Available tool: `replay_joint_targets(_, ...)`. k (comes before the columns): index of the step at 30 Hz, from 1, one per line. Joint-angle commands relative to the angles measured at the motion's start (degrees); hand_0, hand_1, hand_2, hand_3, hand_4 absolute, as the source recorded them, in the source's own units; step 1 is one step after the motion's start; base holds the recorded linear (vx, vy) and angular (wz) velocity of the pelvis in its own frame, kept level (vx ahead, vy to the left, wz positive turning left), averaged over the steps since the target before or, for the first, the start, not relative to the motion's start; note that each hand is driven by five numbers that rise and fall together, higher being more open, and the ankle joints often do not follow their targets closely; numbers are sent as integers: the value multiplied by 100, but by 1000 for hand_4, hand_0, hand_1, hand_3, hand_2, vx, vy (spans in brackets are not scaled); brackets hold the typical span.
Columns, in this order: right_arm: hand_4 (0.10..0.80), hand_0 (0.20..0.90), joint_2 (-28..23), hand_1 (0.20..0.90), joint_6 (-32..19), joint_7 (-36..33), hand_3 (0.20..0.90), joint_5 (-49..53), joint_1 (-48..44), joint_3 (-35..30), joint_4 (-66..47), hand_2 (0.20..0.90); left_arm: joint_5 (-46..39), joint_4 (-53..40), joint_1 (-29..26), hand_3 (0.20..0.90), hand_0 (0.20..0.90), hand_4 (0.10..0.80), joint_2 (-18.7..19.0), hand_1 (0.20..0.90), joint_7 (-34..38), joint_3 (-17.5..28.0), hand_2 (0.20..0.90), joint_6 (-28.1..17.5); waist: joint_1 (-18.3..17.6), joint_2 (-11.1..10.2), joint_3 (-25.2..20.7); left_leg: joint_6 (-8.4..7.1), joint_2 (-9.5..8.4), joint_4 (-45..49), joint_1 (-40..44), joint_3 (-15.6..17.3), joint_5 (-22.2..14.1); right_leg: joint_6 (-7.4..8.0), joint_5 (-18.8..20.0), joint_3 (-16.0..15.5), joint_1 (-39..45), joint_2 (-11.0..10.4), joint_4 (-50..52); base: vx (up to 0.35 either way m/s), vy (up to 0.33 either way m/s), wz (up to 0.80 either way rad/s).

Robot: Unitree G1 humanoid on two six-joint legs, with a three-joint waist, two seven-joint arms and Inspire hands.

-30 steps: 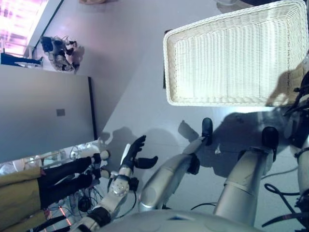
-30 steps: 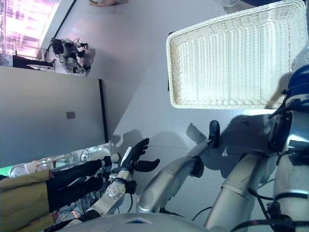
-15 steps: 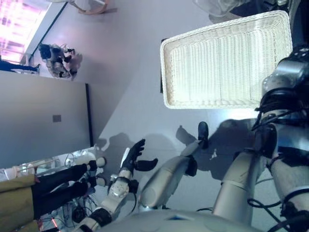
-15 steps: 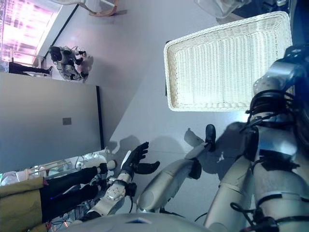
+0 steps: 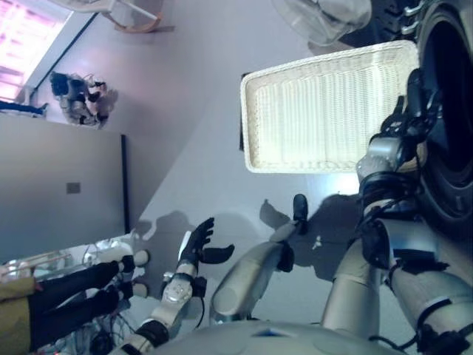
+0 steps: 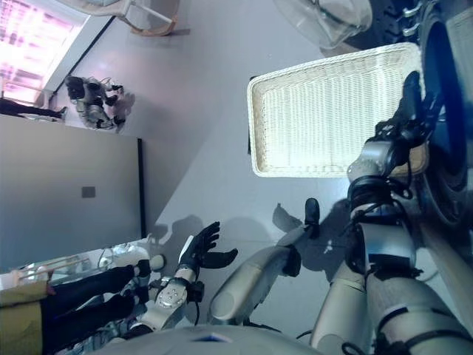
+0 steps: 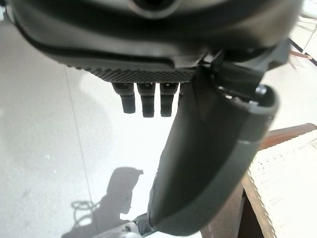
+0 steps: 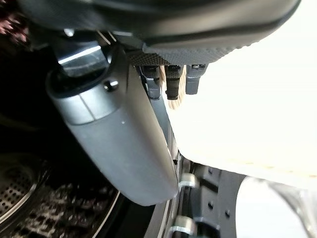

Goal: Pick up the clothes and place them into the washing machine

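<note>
I see the left hand (image 5: 196, 242) low on the left side of the head views, above bare grey floor (image 5: 199, 111). Its fingers are spread and nearly straight, the thumb stands out to one side, and it has hold of nothing. Its own wrist view confirms this: fingertips (image 7: 148, 105) extend over plain floor with no object past them.

I see the right hand (image 6: 409, 111) raised at the right edge of the white wicker basket (image 6: 318, 118), just beside the dark round opening of the washing machine (image 5: 449, 111). Its fingers point downward and appear relaxed. In its wrist view the fingertips (image 8: 175, 83) are straight, with nothing between them and the thumb.

The basket stands on a low wooden support directly beside the washing machine. I see no garment inside it. In the right wrist view, a dark patterned mass (image 8: 64, 208) lies within the drum area; I cannot tell whether it is clothing.

A person's dark-clad legs (image 5: 66, 292) show at the lower left, near the left hand.
</note>
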Motion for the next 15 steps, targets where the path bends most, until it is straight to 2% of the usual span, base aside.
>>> replay_joint_targets(1, 800, 900, 16, 900, -15, 463, 900, -193, 158, 372, -672, 900, -222, 581, -256, 900, 900, 800, 295, 900, 125, 417, 900, -17, 7, -251, -289, -147, -132, 399, -298, 35, -455, -365, 715, -306, 539, 152, -1012, -20, -44, -7)
replay_joint_targets(5, 800, 900, -48, 900, -69, 551, 900, -91, 133, 308, -678, 900, -250, 624, -289, 900, 900, 800, 327, 900, 128, 469, 900, -26, -18, -320, -323, -205, -107, 279, -221, 17, -378, -359, 743, -374, 632, 121, -1115, -6, -16, -1)
replay_joint_targets(8, 800, 900, -226, 900, 135, 458, 900, -389, 117, 462, -230, 900, -229, 569, -106, 900, 900, 800, 358, 900, 91, 539, 900, -41, -10, -348, -381, -190, -115, 256, -87, 2, -398, -347, 761, -389, 775, 125, -1171, 35, -2, 3)
replay_joint_targets(12, 800, 900, -156, 900, 698, 467, 900, -998, 647, 782, 375, 900, -33, 768, -47, 900, 900, 800, 377, 900, 53, 705, 900, 94, -24, -566, -543, -162, -60, 215, 266, -34, -464, -335, 705, -447, 1178, 161, -1279, 94, -36, -3)
replay_joint_targets(15, 800, 900, 41, 900, 999, 557, 900, -1259, 1233, 811, 692, 900, 89, 1018, -84, 900, 900, 800, 363, 900, 50, 884, 900, 199, -102, -809, -731, -144, 21, 184, 619, -32, -575, -299, 679, -494, 1517, 193, -1406, 140, -61, -18)
